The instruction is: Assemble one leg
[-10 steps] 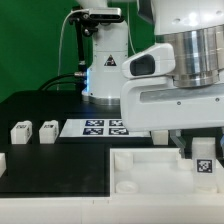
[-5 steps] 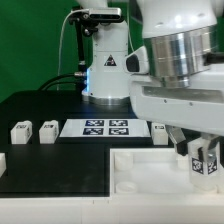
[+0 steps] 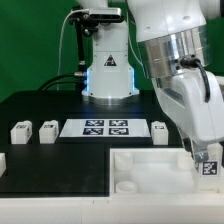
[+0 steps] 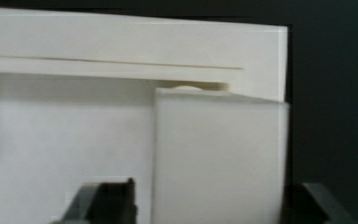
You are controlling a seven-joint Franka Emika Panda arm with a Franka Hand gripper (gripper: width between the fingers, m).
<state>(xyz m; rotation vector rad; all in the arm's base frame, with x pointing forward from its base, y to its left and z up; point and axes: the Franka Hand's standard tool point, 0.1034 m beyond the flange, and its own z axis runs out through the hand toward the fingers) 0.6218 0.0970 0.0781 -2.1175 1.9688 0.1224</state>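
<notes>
The black table (image 3: 60,175) shows open surface on the exterior view's left of the white tray-shaped panel (image 3: 150,172), right up to the panel's raised rim. The arm's bulk hangs over the panel's other end and crowds it. Beyond the panel's far edge lies the marker board (image 3: 100,127), with a spare leg (image 3: 160,130) just beside it. A second spare leg (image 3: 46,131) and a third spare leg (image 3: 20,131) stand farther off. A round corner hole (image 3: 128,185) sits in the panel's near left corner.

At the panel's near right corner the gripper (image 3: 206,158) is clamped on the leg (image 3: 208,165), tag outward. Whether the leg touches the panel cannot be told. In the wrist view the leg (image 4: 220,150) stands between the dark fingers (image 4: 108,203), against the panel's rim (image 4: 140,45).
</notes>
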